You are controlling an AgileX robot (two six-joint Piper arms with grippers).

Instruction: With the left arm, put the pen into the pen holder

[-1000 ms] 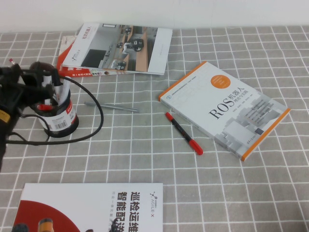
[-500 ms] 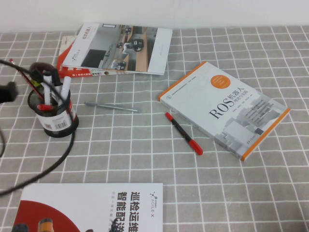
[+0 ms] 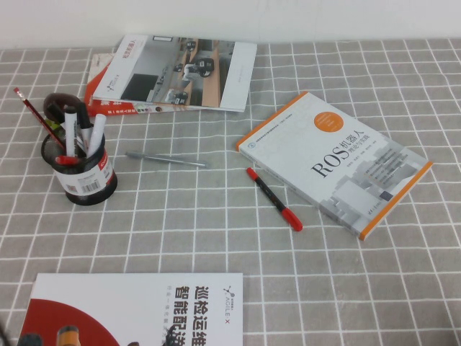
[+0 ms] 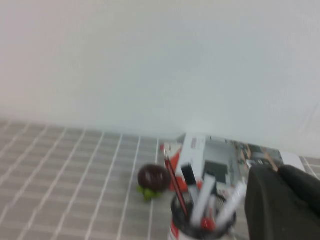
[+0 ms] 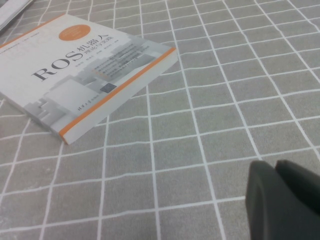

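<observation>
We see a table covered in a grey cloth (image 3: 216, 238) with white grid lines, against a plain white wall (image 3: 288, 18).

Your bench (image 3: 216, 245) has a grey cloth with a white grid over it. On the left you've got the pen holder (image 3: 88, 180) standing upright, stuffed with pens. Just right of it lies a thin grey pen (image 3: 167, 159), then a slim black pen with red ends (image 3: 274, 198) near the middle. The ROS book (image 3: 336, 163) lies flat on the right, angled. A stack of magazines (image 3: 173, 72) sits along the far edge, and a red-and-white booklet (image 3: 137, 310) is at the near edge.

The left end effector (image 4: 282, 202) shows only in its wrist view, raised well away from the holder; the right end effector (image 5: 282, 200) hovers over bare cloth near the ROS book.
</observation>
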